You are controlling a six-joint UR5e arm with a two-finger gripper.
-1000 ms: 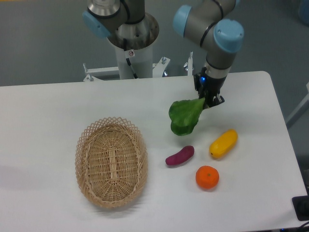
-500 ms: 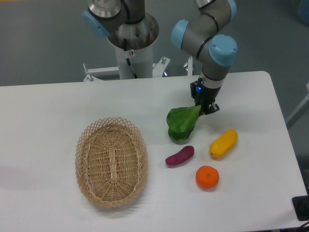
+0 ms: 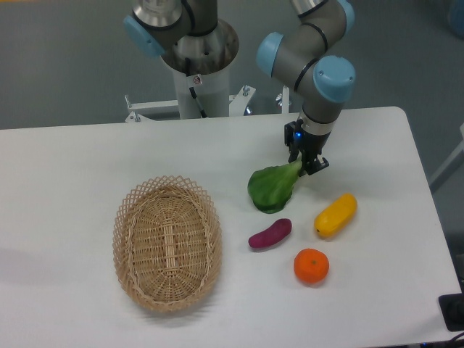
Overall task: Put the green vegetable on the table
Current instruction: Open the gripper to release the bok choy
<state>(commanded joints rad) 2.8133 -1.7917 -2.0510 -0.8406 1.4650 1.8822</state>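
The green vegetable (image 3: 271,189) is a broad dark green leaf with a pale stem. Its blade hangs down to the lower left, close over the white table (image 3: 80,167), just above the purple sweet potato. My gripper (image 3: 305,166) is shut on the stem end of the leaf, at the table's back right of centre. The fingers point down under the grey and blue arm. I cannot tell whether the leaf tip touches the tabletop.
An oval wicker basket (image 3: 167,241) lies at the left of centre. A purple sweet potato (image 3: 270,233), a yellow pepper-like piece (image 3: 336,214) and an orange (image 3: 311,266) lie in front of the gripper. The robot base (image 3: 196,65) stands behind the table.
The gripper has moved a little to the left and down with the green vegetable; the leaf now hangs lower and closer to the tabletop.
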